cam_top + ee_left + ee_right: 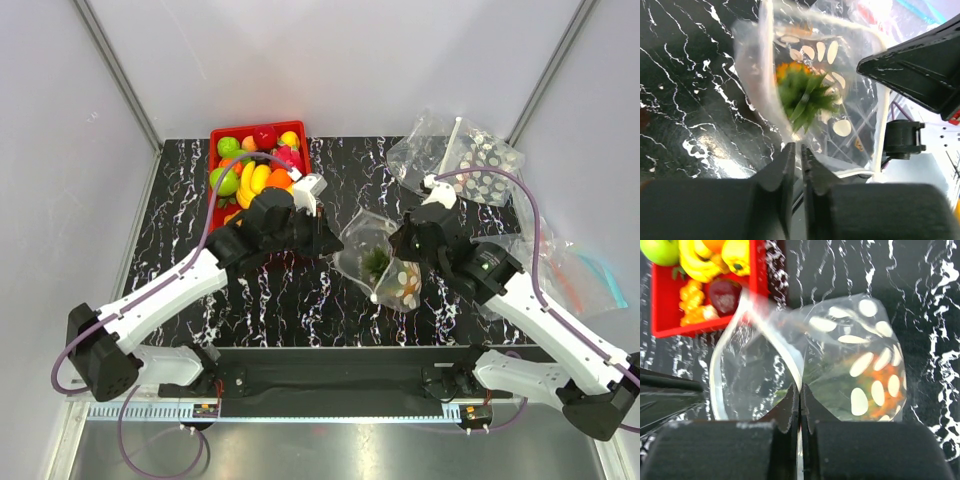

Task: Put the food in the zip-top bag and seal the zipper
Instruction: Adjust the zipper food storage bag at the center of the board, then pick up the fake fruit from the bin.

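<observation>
Hidden: the pineapple (pixel 378 263) is partly behind the dotted film. Its green leaves are sharp in the left wrist view, but its orange body is a smear behind the white dots.
Hard to make out: whether the bag (pixel 358 240) rests on the bench (pixel 180 230) or hangs off it.
Cut off: both wrist views lose the bag's near edge behind their own fingers.
Bag: at mid bench between the two grippers, mouth gaping, pineapple inside.
Zipper: the pale strip (pixel 884 120) curves round the open mouth, unsealed.
Around: a red tray (pixel 665 315) of toy fruit (pixel 250 178) sits at the far left of the bench, just behind the left arm's wrist. Loose clear bags (pixel 470 160) lie far right, and another (pixel 590 275) near the right arm.
In the way: the left wrist overlaps the tray's near corner in the top view.
Left gripper (pixel 335 243): fingers pressed almost together, pinching the bag's rim on its left side.
Right gripper (pixel 398 243): fingers closed tight on the opposite rim.
Arms: both reach in from the near corners, converging on the bag.
</observation>
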